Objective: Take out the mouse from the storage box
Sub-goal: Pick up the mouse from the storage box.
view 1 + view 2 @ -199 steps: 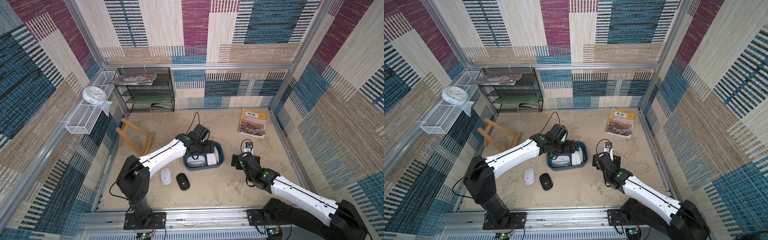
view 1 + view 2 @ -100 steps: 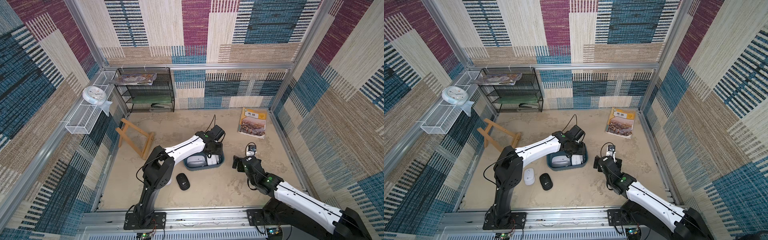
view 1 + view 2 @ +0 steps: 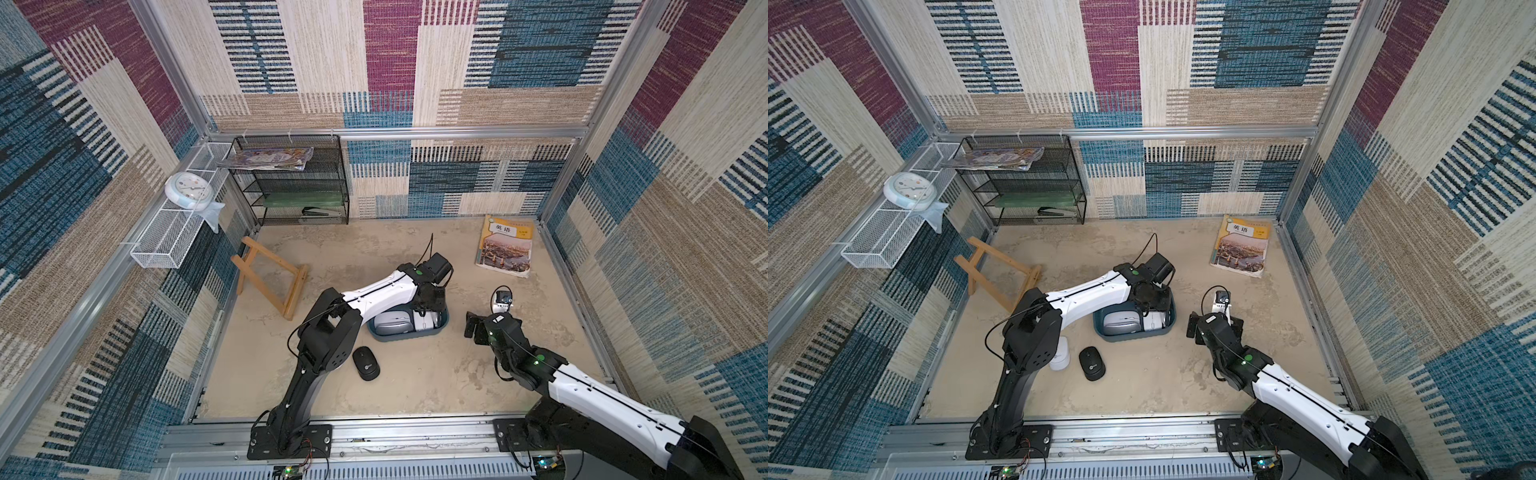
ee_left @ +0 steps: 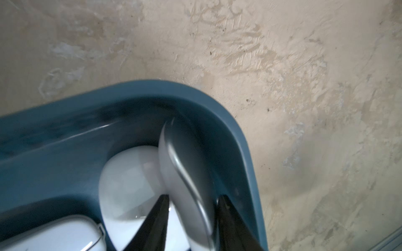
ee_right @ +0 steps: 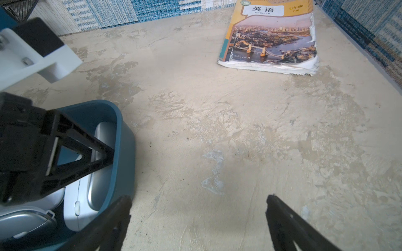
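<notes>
The storage box, a shallow teal-blue tub, sits mid-table. A silver-grey mouse stands on edge against its end wall, the end nearest my right arm. My left gripper reaches down into that end, and its black fingers press both sides of this mouse. A white mouse and a larger grey case lie flat beside it in the box. My right gripper hovers open over bare table just right of the box, holding nothing.
A black mouse lies on the table in front of the box. A white mouse is partly hidden behind my left arm. A textbook lies at the back right, a wooden stand at the left, a black mesh rack at the back.
My left gripper has moved to the right end of the box, gone down into it, and narrowed its jaws onto the upright silver mouse. The right arm has shifted only slightly.
</notes>
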Robot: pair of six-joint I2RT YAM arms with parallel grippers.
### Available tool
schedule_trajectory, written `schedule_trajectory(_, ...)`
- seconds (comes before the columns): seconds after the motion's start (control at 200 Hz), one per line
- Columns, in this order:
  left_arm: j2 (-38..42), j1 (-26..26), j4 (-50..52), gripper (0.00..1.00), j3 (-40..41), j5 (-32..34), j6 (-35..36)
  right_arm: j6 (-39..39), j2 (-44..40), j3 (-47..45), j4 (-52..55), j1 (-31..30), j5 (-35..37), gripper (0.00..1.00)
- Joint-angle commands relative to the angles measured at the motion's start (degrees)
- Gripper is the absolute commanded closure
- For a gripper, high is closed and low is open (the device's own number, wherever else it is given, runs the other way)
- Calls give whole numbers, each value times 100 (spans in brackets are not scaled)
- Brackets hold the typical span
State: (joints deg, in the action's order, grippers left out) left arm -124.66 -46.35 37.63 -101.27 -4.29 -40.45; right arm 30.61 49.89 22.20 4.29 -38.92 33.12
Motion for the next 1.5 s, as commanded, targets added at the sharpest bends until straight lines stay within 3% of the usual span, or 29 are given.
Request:
schedule_trajectory(0.0,-113,3,115,63,-90,44,-98,19,-45,-22,-172,-2,41,0)
schedule_trajectory(0.245,-234,3,121,67,-188,-7,-111,21,-75,-45,-175,-2,37,0)
schedule_trajectory(0.641,-192,4,122,62,-147,18,-73,28,-74,-57,-203,2,50,0)
schedule_trajectory(0.786,-106,3,46,67,-63,60,-68,24,-58,-66,-227,-1,37,0)
schedule_trajectory(0.977,353,3,-398,73,416,51,-137,20,-16,-57,-234,-4,36,0)
schedule_trajectory(1.377,1706,47,-1678,75,1906,-109,-212,38,188,4,-248,-2,61,0)
schedule_trajectory(1.492,2429,56,-2218,74,2626,-184,-311,14,97,24,-177,3,-25,0)
